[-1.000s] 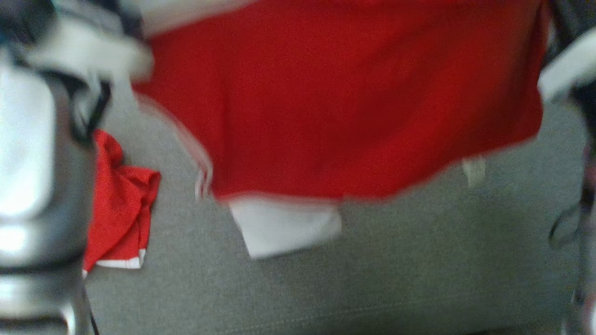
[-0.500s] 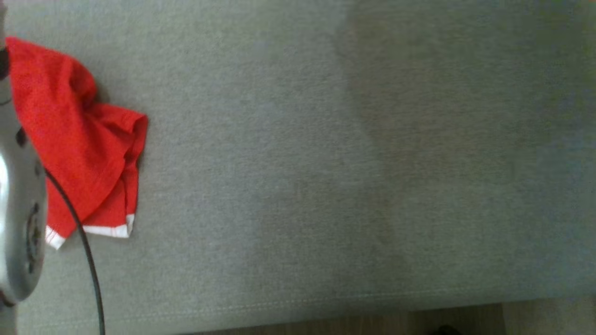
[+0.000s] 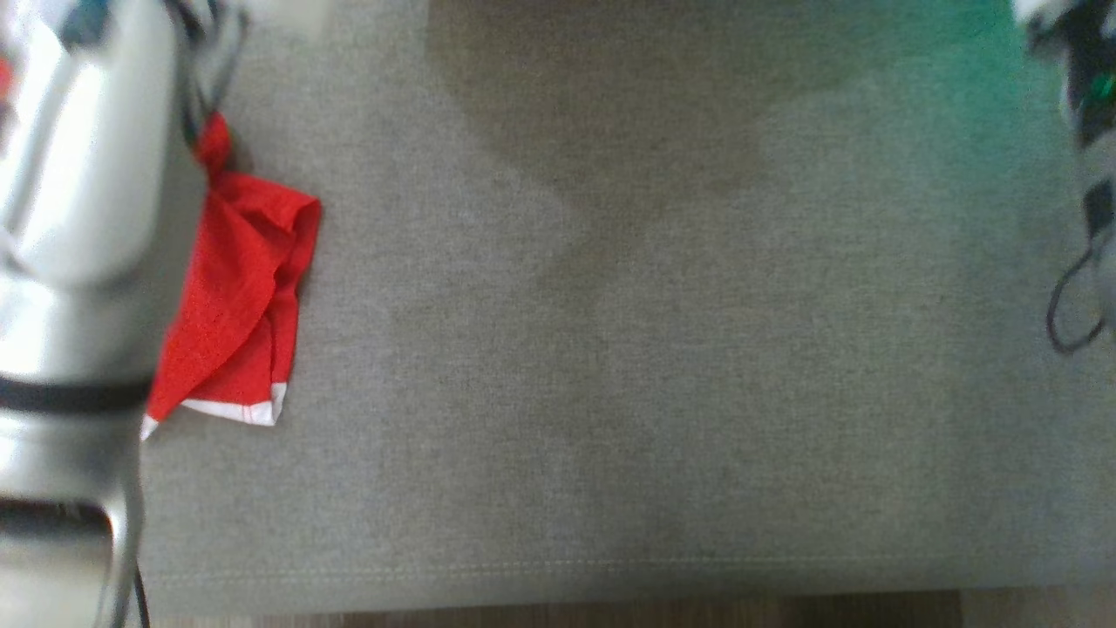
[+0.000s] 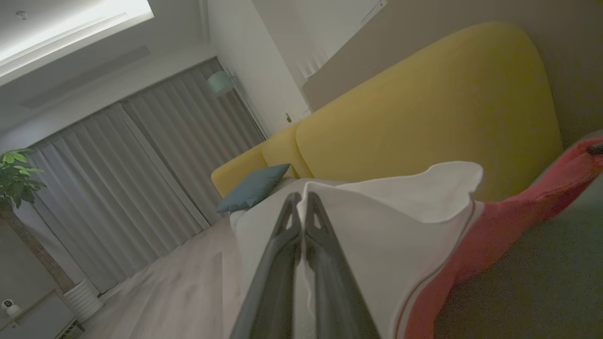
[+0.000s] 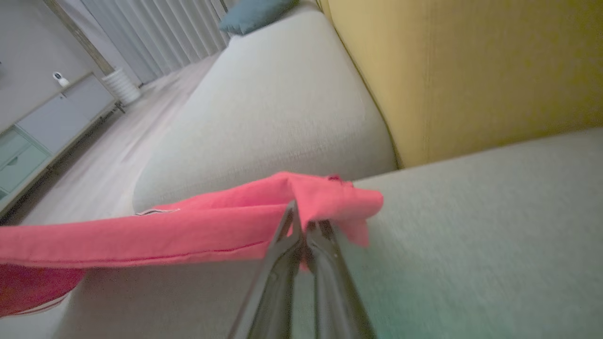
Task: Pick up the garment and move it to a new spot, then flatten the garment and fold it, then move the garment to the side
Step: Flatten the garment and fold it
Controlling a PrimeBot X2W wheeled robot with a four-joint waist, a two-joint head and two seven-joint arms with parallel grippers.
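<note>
The left pincer [image 4: 301,209] is closed tight on a white part of the garment [image 4: 414,226]. The cloth covers one side of the tips. Past the white part the garment turns red and runs to the right edge of the left wrist view, where it gets blurry. The right pincer [image 5: 304,226] is closed too, pinching a folded red corner. From there the red cloth stretches in a long band above the sofa seat [image 5: 471,212] to the left edge of that view, where it is cut off. So the garment hangs in the air between our two pincers, over the grey seat.

In the head view, our pale left arm [image 3: 78,201] hides one side of a red piece [image 3: 235,296] with a white edge that lies on the seat. Its top goes up to a thin point beside the arm. We cannot tell if it belongs to the same garment. Our right arm [image 3: 1085,96] is a blurry bit in the top right corner.

A second ago, a big red sheet hung across the top of the head view. Now we see grey seat there with a dark shadow [image 3: 628,113]. That whole view has shifted, so the camera has moved. The red piece lies by the left arm as before.
</note>
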